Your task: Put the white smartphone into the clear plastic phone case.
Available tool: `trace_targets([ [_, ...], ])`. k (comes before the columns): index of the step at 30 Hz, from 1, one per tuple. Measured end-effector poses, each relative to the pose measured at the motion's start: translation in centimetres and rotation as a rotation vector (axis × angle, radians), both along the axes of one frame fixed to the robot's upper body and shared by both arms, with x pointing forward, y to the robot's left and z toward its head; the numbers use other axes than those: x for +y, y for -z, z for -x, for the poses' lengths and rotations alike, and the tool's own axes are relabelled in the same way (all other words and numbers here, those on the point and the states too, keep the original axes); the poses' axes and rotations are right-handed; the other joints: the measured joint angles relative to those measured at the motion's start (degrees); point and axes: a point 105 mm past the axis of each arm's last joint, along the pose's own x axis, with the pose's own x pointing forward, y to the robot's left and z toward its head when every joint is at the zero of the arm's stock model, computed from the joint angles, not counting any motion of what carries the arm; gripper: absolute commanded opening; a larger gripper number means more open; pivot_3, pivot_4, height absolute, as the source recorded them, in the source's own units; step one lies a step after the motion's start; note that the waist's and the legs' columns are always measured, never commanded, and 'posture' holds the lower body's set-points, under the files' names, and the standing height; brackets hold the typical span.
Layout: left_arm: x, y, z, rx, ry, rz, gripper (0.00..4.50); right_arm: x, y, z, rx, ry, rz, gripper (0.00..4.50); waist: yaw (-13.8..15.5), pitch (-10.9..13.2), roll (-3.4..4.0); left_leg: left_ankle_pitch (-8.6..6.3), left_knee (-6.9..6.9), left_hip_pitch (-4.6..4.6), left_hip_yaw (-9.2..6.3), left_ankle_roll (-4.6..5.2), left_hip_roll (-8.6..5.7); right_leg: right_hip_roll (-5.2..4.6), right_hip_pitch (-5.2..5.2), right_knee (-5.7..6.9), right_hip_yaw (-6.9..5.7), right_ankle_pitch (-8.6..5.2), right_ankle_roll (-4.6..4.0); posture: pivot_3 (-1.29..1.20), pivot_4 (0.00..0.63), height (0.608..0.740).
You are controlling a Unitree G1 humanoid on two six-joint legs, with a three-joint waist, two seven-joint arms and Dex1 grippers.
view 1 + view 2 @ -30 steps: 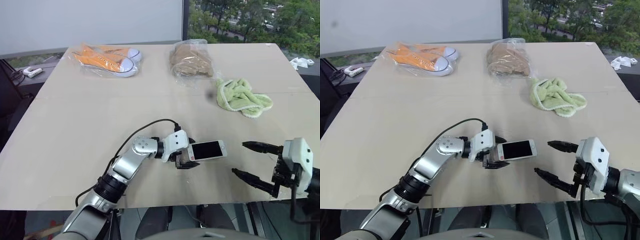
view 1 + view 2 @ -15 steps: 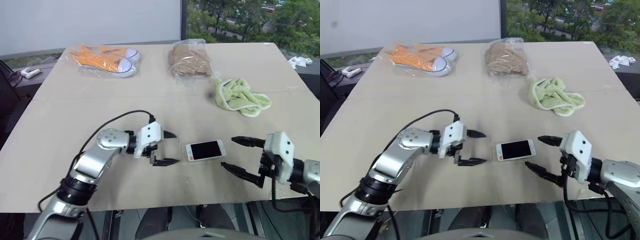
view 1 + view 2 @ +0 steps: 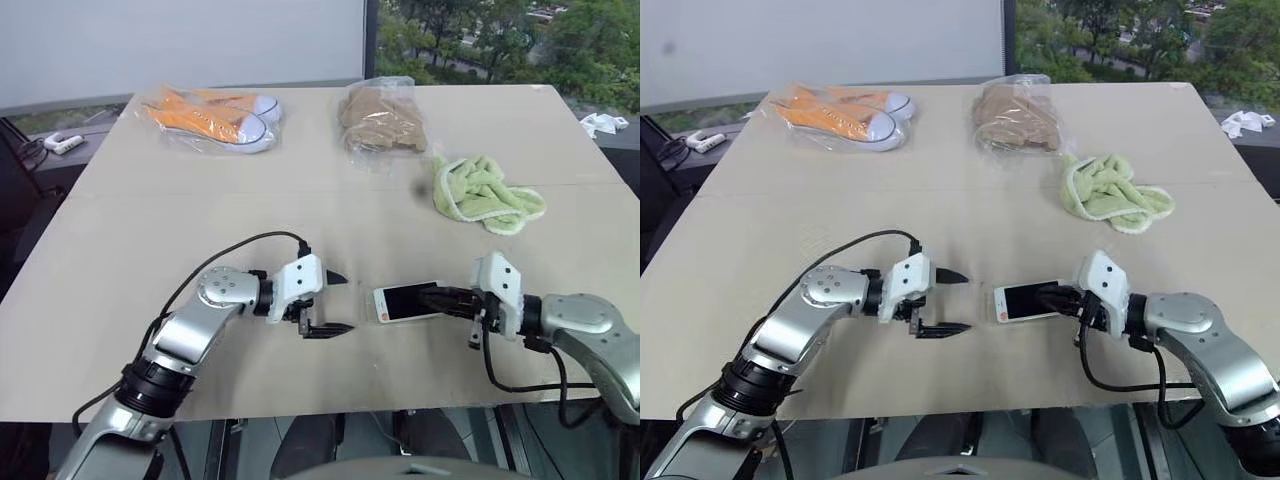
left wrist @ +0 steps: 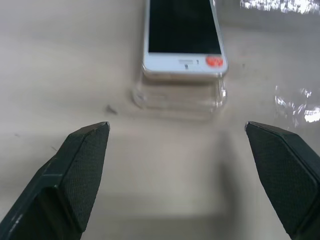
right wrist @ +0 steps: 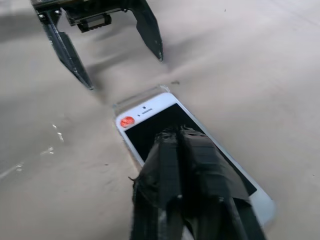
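Lying flat across the surface [image 3: 130,250] between both arms, white smartphone [image 3: 403,303] resting atop clear plastic phone case [image 4: 177,94], closed right end effector [image 5: 176,136] pressing its screen, open left end effector [image 3: 338,303] waiting just beyond the case's exposed end.

Phone on the case, between your two grippers

You had the white smartphone [image 3: 407,302] lying on the clear plastic phone case [image 4: 177,96] near the table's [image 3: 150,230] front edge, left gripper [image 3: 338,303] just to its left, right gripper [image 5: 176,137] over its screen; towel [image 3: 485,193] behind right, bagged shoes [image 3: 212,117] far back left.
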Motion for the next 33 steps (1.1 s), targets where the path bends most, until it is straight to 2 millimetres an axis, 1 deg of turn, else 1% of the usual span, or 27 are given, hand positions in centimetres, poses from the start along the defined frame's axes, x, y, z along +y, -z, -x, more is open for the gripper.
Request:
trace_targets([
  [4, 0.6, 0.6, -0.9, -0.019, -0.037, -0.03, 4.5, 0.3, 0.9, -0.6, 0.009, -0.013, 0.02, 0.03, 0.04, 0.0, 0.0, 0.0, 0.0, 0.0, 0.01, 0.0, 0.0, 0.0, 0.0, -0.01, 0.01, 0.0, 0.0, 0.0, 0.15, 0.74],
  [8, -0.2, 0.7, -0.9, -0.013, -0.032, 0.006, 4.5, 0.9, 1.3, -0.9, 0.005, -0.026, 0.026, 0.03, 0.09, 0.0, 0.0, 0.0, 0.01, -0.03, -0.01, 0.0, -0.01, -0.02, -0.03, -0.01, 0.0, 0.0, 0.0, 0.0, 0.15, 0.74],
  [9, -0.3, 0.7, -0.9, -0.011, -0.03, 0.007, 3.97, 0.8, 1.5, -0.9, 0.012, -0.029, 0.032, 0.0, 0.08, 0.0, 0.0, 0.0, 0.0, -0.04, -0.01, 0.0, -0.01, -0.02, -0.04, 0.0, 0.0, 0.0, 0.0, 0.0, 0.15, 0.74],
  [10, -0.4, 0.7, -0.9, -0.007, -0.031, 0.014, 3.72, 0.7, 1.7, -0.9, 0.013, -0.026, 0.042, 0.0, 0.06, 0.0, 0.01, 0.0, 0.0, -0.05, 0.0, -0.01, -0.01, -0.02, -0.08, 0.01, 0.02, 0.0, 0.0, 0.0, 0.15, 0.74],
  [14, -0.7, 0.6, -0.5, 0.019, -0.026, 0.046, 3.72, 0.6, 1.9, -0.9, 0.016, -0.023, 0.055, 0.0, 0.02, 0.0, 0.01, 0.0, 0.0, -0.08, 0.02, -0.01, -0.01, -0.01, -0.13, 0.04, 0.06, 0.0, 0.0, 0.0, 0.15, 0.74],
  [15, -0.8, 0.6, -0.6, 0.015, -0.032, 0.051, 3.4, 0.6, 2.0, -0.9, 0.016, -0.023, 0.054, 0.0, 0.02, 0.0, 0.01, 0.0, 0.0, -0.08, 0.02, -0.01, -0.01, -0.01, -0.14, 0.04, 0.06, 0.0, 0.0, 0.0, 0.15, 0.74],
  [16, -0.9, 0.6, -0.6, 0.015, -0.032, 0.053, 3.28, 0.6, 2.0, -0.9, 0.016, -0.024, 0.053, 0.0, 0.02, 0.0, 0.01, 0.0, 0.0, -0.08, 0.02, -0.01, -0.01, -0.01, -0.14, 0.05, 0.06, 0.0, 0.0, 0.0, 0.15, 0.74],
  [17, -0.9, 0.6, -0.6, 0.018, -0.03, 0.053, 2.95, 0.6, 2.0, -0.9, 0.016, -0.023, 0.052, 0.0, 0.0, 0.0, 0.01, 0.0, 0.0, -0.08, 0.02, -0.01, -0.01, -0.01, -0.14, 0.05, 0.06, 0.0, 0.0, 0.0, 0.15, 0.74],
  [19, -0.9, 0.7, -0.5, 0.028, -0.028, 0.053, 1.94, 0.7, 2.0, -0.9, 0.016, -0.024, 0.048, 0.0, 0.01, 0.0, 0.01, 0.0, 0.0, -0.08, 0.02, -0.01, -0.01, -0.01, -0.15, 0.05, 0.06, 0.0, 0.0, 0.0, 0.15, 0.74],
  [20, -0.9, 0.7, -0.5, 0.033, -0.027, 0.053, 1.69, 0.7, 2.0, -0.9, 0.016, -0.024, 0.048, 0.0, 0.01, 0.0, 0.01, 0.0, 0.0, -0.09, 0.02, -0.01, -0.01, -0.01, -0.16, 0.05, 0.06, 0.0, 0.0, 0.0, 0.15, 0.74],
  [21, -0.9, 0.7, -0.4, 0.039, -0.028, 0.052, 1.12, 0.7, 2.0, -0.9, 0.016, -0.023, 0.049, 0.0, 0.01, 0.0, 0.01, 0.0, 0.0, -0.11, 0.02, -0.01, -0.01, -0.01, -0.18, 0.05, 0.06, 0.0, 0.0, 0.0, 0.15, 0.74],
  [22, -0.9, 0.7, -0.4, 0.039, -0.028, 0.052, 0.99, 0.7, 2.0, -0.9, 0.016, -0.023, 0.049, 0.0, 0.02, 0.0, 0.0, 0.0, 0.0, -0.11, 0.02, -0.01, -0.02, -0.01, -0.18, 0.05, 0.06, 0.0, 0.0, 0.0, 0.15, 0.74],
  [23, -0.9, 0.7, -0.4, 0.04, -0.027, 0.052, 0.68, 0.7, 2.0, -0.9, 0.016, -0.023, 0.049, 0.0, 0.02, 0.0, 0.01, 0.01, 0.0, -0.11, 0.02, -0.01, -0.01, -0.01, -0.18, 0.05, 0.07, 0.0, 0.0, 0.0, 0.15, 0.74],
  [24, -0.9, 0.7, -0.4, 0.041, -0.026, 0.053, 0.24, 0.8, 2.0, -0.9, 0.016, -0.023, 0.046, 0.0, 0.02, 0.0, 0.01, 0.01, 0.0, -0.12, 0.02, -0.01, -0.01, -0.01, -0.19, 0.05, 0.07, 0.0, 0.0, 0.0, 0.15, 0.74],
  [25, -1.0, 0.6, -0.4, 0.041, -0.025, 0.054, 0.06, 0.8, 2.0, -0.9, 0.017, -0.023, 0.044, 0.0, 0.02, 0.0, 0.0, 0.01, 0.0, -0.12, 0.02, -0.01, -0.02, -0.01, -0.19, 0.05, 0.07, 0.0, 0.0, 0.0, 0.15, 0.74],
  [33, -1.8, 1.1, 0.0, 0.051, 0.004, 0.041, 0.06, 1.5, 2.3, -0.8, 0.023, -0.041, 0.045, 0.0, 0.02, 0.0, 0.01, 0.01, 0.0, -0.12, 0.03, -0.01, -0.02, -0.01, -0.19, 0.06, 0.07, 0.0, 0.0, 0.0, 0.15, 0.74],
])
